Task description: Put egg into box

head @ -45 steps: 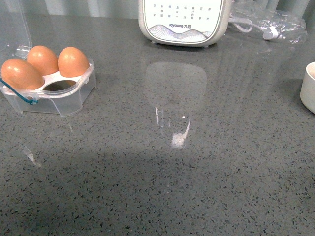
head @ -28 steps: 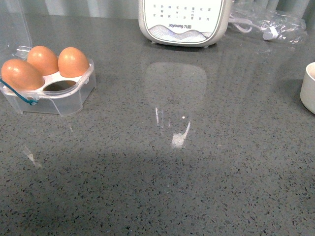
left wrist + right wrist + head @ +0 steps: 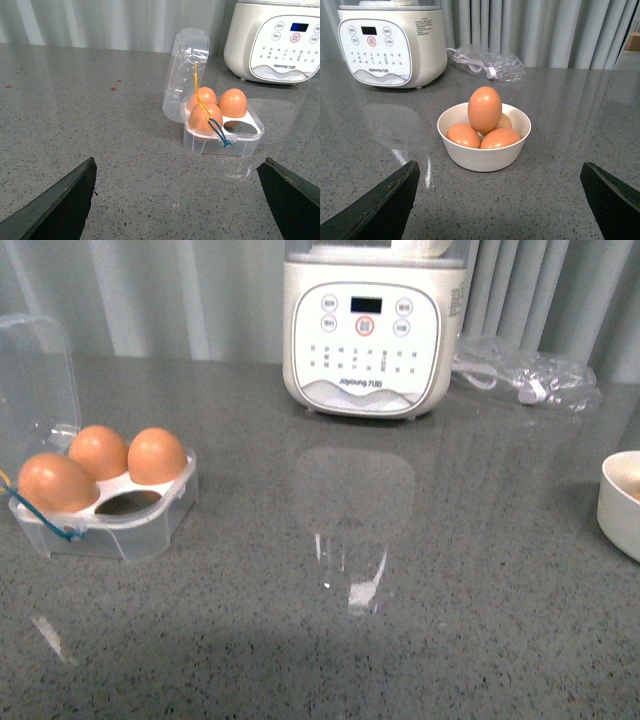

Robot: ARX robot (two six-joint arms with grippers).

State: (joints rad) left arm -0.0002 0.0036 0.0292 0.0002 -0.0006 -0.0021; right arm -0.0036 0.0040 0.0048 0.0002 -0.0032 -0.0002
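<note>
The box point(image 3: 112, 536) stands at the table's left with its clear lid point(image 3: 38, 370) swung up. Three brown eggs point(image 3: 98, 452) fill three cells, and the near-right cell point(image 3: 126, 505) is empty. In the left wrist view the box point(image 3: 235, 141) lies ahead of my open left gripper point(image 3: 180, 202), well apart from it, with a yellow and a blue loop across one egg. My open right gripper point(image 3: 500, 202) faces a white bowl point(image 3: 482, 156) holding several eggs, one egg point(image 3: 484, 109) perched on top. Nothing sits between either pair of fingers. No arm shows in the front view.
A white kitchen appliance point(image 3: 372, 335) stands at the back centre. To its right lies a clear bag with a cable point(image 3: 525, 372). The bowl point(image 3: 620, 502) sits at the front view's right edge. A curtain hangs behind the grey speckled table point(image 3: 350, 640).
The front view has tilted upward, so the box, bowl and appliance sit lower in frame and the curtain shows. Nothing on the table has moved.
</note>
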